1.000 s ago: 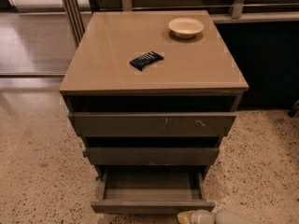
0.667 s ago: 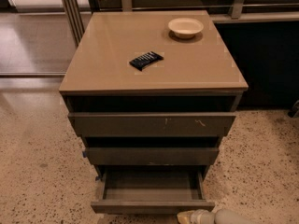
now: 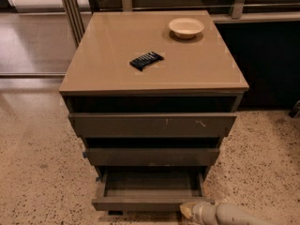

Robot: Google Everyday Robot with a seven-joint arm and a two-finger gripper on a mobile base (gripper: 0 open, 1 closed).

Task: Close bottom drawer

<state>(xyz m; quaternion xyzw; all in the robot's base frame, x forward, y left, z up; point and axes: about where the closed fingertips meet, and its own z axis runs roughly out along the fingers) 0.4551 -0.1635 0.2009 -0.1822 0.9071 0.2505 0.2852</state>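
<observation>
The bottom drawer (image 3: 140,203) is the lowest and narrowest of three dark grey-brown drawers in a tan-topped cabinet (image 3: 112,74). It stands pulled out, its shallow grey box open to view. My gripper (image 3: 190,212) comes in from the lower right, its pale tip at the right end of the drawer's front, touching or nearly touching it. The arm behind the gripper is cut off by the bottom edge of the camera view.
The widest top drawer (image 3: 152,124) with white scratch marks and the middle drawer (image 3: 151,156) sit above. A cream bowl (image 3: 186,27) and a dark snack packet (image 3: 146,60) lie on the cabinet top. Speckled floor surrounds the cabinet; metal posts (image 3: 72,8) stand at back left.
</observation>
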